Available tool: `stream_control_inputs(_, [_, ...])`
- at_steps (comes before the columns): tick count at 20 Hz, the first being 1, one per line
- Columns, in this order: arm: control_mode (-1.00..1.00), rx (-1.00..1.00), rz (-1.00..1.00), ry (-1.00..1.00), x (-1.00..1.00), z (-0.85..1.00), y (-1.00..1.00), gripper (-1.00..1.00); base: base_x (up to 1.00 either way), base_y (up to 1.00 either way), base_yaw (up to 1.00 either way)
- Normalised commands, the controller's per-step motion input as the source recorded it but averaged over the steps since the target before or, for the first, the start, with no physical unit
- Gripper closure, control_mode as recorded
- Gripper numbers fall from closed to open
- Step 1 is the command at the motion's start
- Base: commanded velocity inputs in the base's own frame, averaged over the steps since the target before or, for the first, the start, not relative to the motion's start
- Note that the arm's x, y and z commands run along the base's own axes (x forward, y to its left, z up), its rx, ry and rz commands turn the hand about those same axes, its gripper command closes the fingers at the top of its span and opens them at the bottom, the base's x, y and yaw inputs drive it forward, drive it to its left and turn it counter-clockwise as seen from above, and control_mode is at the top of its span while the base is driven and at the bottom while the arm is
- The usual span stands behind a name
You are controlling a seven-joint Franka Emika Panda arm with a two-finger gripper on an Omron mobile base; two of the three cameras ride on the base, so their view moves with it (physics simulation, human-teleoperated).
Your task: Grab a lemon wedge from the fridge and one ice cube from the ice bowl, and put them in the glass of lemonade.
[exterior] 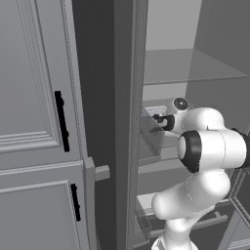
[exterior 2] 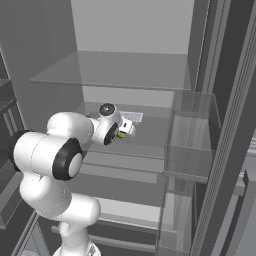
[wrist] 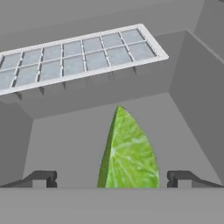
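While the gripper (wrist: 112, 178) stands open, fingers (wrist: 41, 178) spread either side of the lemon wedge (wrist: 128, 151) without touching, the wedge stands upright between them, long axis vertical, pointed tip up. It sits on a glass shelf (wrist: 78, 131) inside the fridge (exterior 2: 200, 125), near the shelf's middle. Behind it, toward the back edge, lies a white compartment tray (wrist: 78, 54), long side across.

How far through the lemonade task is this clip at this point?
Early. The fridge is open and the arm reaches onto its shelf. The tool is open, its fingertips either side of the lemon wedge, not closed on it. Still left: grasping it, the ice cube, both drops.
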Motion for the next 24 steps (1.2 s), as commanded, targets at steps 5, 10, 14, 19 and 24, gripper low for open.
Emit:
stream_control_inputs(5, [-1.0, 0.0, 0.0, 0.0, 0.18, -0.1, -0.19, -1.0, 0.0, 0.0, 0.0])
stream_control_inputs(10, [-1.0, 0.0, 0.0, 0.02, -0.17, -0.35, -0.02, -1.0, 0.0, 0.0, 0.0])
stream_control_inputs(14, [-1.0, 0.0, 0.0, 0.0, -0.06, -0.33, 0.0, 1.0, 0.0, 0.0, 0.0])
stream_control_inputs(19, [-1.0, 0.0, 0.0, 0.0, 0.02, -0.05, 0.0, 1.0, 0.0, 0.0, 0.0])
stream_control_inputs(24, [-1.0, 0.0, -0.01, -0.04, -0.35, 0.0, 0.0, 1.0, 0.0, 0.0, 0.0])
